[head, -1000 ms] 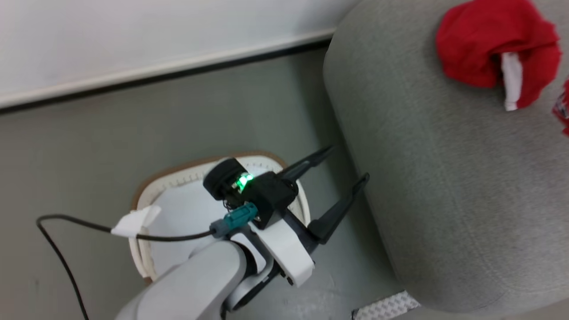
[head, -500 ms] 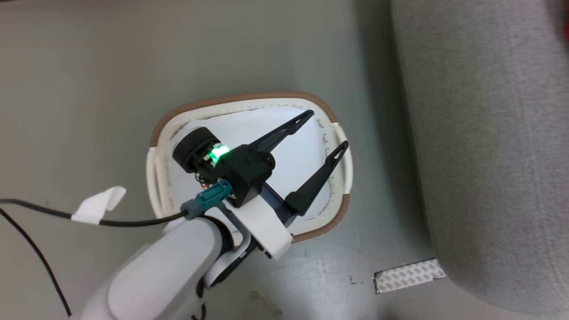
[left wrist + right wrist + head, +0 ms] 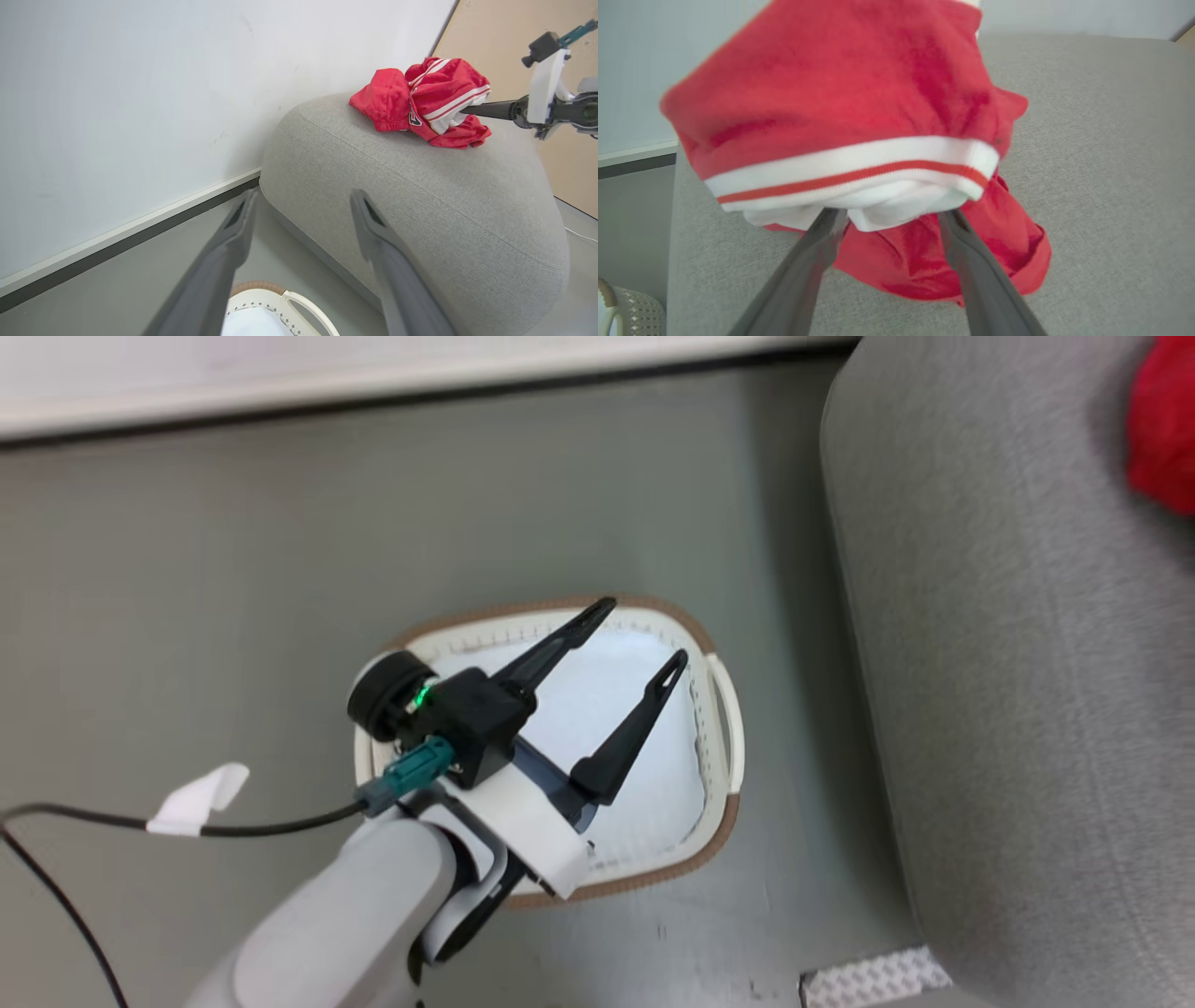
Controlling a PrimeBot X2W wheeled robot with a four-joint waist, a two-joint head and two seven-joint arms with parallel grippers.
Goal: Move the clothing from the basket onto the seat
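Observation:
The cream basket (image 3: 721,821) with its brown rim stands on the floor left of the grey seat (image 3: 1008,663). Inside it I see a plain pale sheet (image 3: 644,793) and no red fabric. My left gripper (image 3: 644,632) hangs open above the basket with nothing between its fingers; its wrist view has the basket's handle (image 3: 299,303) below. The red clothing (image 3: 420,98) lies bunched on top of the seat (image 3: 420,196). My right gripper (image 3: 889,214) is open there, its fingertips tucked under the striped jersey (image 3: 840,116), which drapes over them.
A white wall with a dark baseboard (image 3: 373,392) runs behind the basket. A black cable with a white tape tag (image 3: 196,791) trails from my left wrist. A textured white strip (image 3: 873,980) lies on the grey floor by the seat's base.
The head camera has swung, so the whole picture has shifted. My left gripper, still open, now sits over the basket's inside instead of reaching past its rim toward the seat.

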